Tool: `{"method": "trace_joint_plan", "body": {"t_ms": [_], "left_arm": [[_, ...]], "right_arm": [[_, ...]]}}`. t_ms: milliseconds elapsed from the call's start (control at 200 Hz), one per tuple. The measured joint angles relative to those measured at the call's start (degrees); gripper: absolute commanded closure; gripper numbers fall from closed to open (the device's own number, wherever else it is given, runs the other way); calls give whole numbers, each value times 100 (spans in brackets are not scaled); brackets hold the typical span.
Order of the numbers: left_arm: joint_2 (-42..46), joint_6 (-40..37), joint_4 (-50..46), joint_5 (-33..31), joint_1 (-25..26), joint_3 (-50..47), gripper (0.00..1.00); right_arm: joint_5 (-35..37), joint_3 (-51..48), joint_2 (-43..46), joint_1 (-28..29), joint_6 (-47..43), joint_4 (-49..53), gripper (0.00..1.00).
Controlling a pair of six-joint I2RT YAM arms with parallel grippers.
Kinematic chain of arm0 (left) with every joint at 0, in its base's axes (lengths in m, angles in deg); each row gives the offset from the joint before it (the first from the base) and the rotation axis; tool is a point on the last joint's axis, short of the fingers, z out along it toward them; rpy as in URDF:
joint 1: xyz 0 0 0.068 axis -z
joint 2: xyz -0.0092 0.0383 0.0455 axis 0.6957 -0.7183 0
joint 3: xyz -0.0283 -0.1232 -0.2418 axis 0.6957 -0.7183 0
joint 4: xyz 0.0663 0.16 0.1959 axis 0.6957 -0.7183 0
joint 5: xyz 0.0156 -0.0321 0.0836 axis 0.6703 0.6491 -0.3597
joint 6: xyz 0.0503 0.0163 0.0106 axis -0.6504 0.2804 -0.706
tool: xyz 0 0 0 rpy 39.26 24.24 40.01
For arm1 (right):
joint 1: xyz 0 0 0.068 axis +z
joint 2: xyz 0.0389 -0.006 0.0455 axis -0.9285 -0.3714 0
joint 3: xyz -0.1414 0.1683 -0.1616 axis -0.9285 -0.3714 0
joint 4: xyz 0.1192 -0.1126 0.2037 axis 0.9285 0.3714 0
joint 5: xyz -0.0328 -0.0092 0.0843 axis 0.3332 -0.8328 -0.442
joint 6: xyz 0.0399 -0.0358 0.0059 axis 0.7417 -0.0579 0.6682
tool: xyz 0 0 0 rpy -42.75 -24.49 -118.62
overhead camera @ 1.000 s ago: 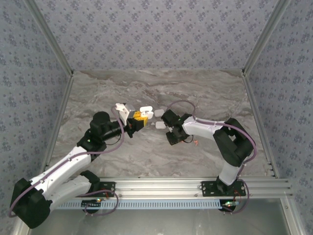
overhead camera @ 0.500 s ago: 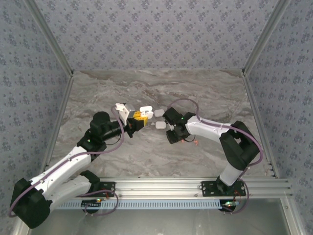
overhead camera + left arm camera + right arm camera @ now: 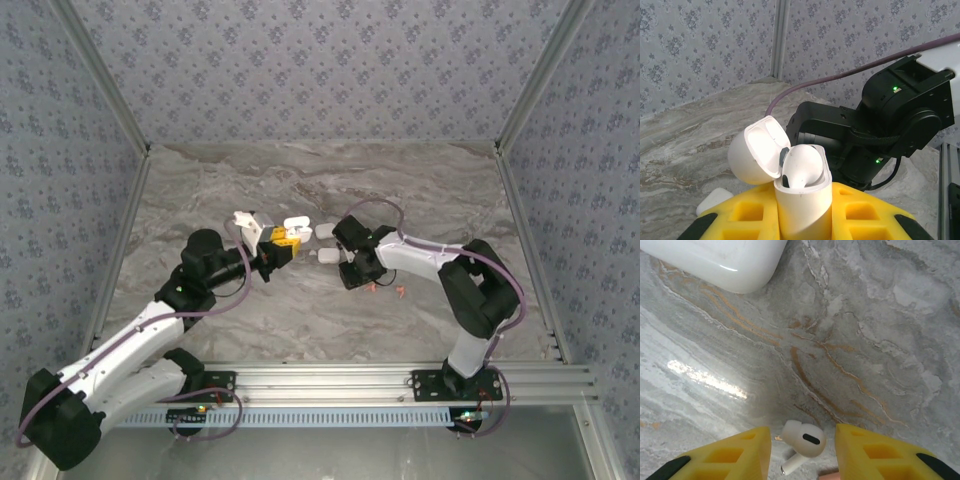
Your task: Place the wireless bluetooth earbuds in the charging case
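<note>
**Wireless bluetooth earbuds (image 3: pixel 801 442): insertion partly done**

The left gripper (image 3: pixel 802 212) is clamped on the charging case (image 3: pixel 802 197), which stands upright with its lid (image 3: pixel 757 155) hinged open. A white rounded body sits in the case mouth and is apparently one seated earbud. The right gripper (image 3: pixel 802 447) stands partly apart, straddling a white earbud that lies on the surface (image 3: pixel 865 340). Neither finger touches it. Judged remaining: grasp, carry, insert. Orange-red pieces (image 3: pixel 400 291) lie loose near the right arm.
</note>
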Motion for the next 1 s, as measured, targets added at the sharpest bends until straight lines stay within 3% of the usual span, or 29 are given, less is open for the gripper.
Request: {"method": "trace_joint_plan", "body": {"t_ms": [430, 780, 999], "left_arm": [[0, 0, -24, -2, 0, 0, 100], [0, 2, -22, -2, 0, 0, 100], [-37, 105, 118, -42, 0, -7, 100]], "right_arm": [[4, 22, -168, -15, 63, -87, 76], [0, -35, -72, -15, 42, -138, 77], [37, -212, 654, -9, -129, -302, 79]]}}
